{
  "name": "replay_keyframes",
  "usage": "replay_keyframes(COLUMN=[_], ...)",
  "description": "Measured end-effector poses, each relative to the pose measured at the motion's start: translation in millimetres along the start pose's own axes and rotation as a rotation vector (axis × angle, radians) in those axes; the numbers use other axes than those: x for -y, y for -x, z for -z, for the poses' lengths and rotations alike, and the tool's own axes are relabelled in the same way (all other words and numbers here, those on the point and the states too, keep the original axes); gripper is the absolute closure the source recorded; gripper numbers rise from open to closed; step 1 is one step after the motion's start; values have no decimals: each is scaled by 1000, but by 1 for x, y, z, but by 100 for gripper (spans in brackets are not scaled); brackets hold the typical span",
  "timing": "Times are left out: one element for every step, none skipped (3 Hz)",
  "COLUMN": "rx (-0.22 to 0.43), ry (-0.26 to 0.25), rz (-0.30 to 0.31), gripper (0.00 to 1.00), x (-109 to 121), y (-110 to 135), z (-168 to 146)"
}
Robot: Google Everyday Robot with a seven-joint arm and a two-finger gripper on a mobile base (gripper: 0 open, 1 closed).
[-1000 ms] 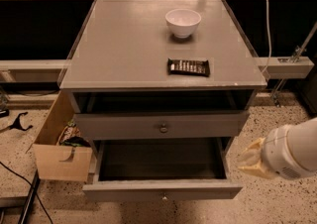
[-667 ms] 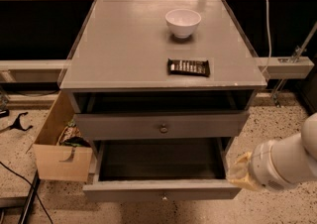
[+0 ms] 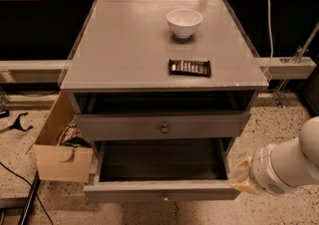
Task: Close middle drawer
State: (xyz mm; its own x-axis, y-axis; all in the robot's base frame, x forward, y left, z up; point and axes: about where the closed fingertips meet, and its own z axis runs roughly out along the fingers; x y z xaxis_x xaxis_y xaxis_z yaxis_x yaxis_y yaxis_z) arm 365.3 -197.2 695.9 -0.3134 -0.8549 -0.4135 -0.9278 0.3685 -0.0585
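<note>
The grey cabinet (image 3: 124,45) fills the middle of the camera view. Its middle drawer (image 3: 149,190) is pulled far out toward me, with the dark interior (image 3: 162,162) exposed and a small round knob (image 3: 164,198) on the flat front. The taller-fronted drawer (image 3: 124,127) above it stands slightly out, with a dark gap over it. My gripper (image 3: 240,179), tan-coloured on the end of the white arm (image 3: 291,164), is at the right front corner of the middle drawer, level with its front edge.
A white bowl (image 3: 184,22) and a dark snack bar (image 3: 189,67) lie on the cabinet top. A tan box (image 3: 62,162) with a cut-out handle stands against the cabinet's left side. Black cables (image 3: 15,179) run over the speckled floor at the left.
The arm and gripper have moved down to the right front corner of the middle drawer. The drawer has not visibly moved.
</note>
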Motion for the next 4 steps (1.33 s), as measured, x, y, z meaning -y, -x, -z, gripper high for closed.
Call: replay_keyframes(rx=[-16,-10,26,97], ry=[14,13,9,-15], rz=[-9,-45,-72,-76], gripper=[100,100,100,100], x=[-6,-8,-16,-24], y=[-21,-48,-70,-90], z=[-29,-69,-109,-148])
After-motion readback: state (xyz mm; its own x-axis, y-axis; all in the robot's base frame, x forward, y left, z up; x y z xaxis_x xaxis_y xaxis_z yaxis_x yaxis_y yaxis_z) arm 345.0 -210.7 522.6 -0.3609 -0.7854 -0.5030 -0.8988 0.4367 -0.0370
